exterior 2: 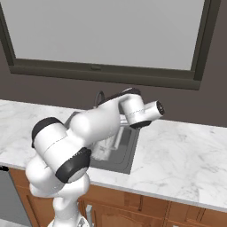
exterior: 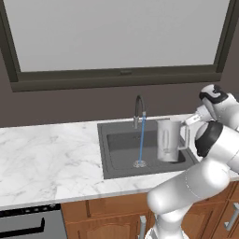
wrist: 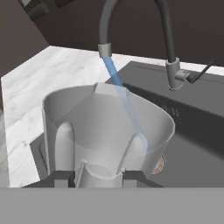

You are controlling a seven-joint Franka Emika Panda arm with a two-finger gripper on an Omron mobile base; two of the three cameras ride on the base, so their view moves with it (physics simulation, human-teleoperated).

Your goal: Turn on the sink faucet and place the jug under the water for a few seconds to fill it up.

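Note:
The dark gooseneck sink faucet (exterior: 138,109) (wrist: 168,39) is running. A thin blue stream of water (exterior: 141,140) (wrist: 114,75) falls straight to the drain of the dark sink (exterior: 116,151) (exterior 2: 126,156). The translucent grey jug (exterior: 168,139) (wrist: 105,124) (exterior 2: 103,151) hangs upright over the right half of the basin, just right of the stream. In the left base view the water passes beside the jug, not into it. My gripper (exterior: 188,125) (wrist: 99,177) is shut on the jug's loop handle, a fingertip (wrist: 65,177) on either side of it.
White marble counter (exterior: 46,158) (exterior 2: 186,150) runs on both sides of the sink. A dark wall and a wide window (exterior: 116,32) rise behind the faucet. Wooden cabinet fronts (exterior: 107,210) sit below, and my own arm hides much of the basin in the right base view.

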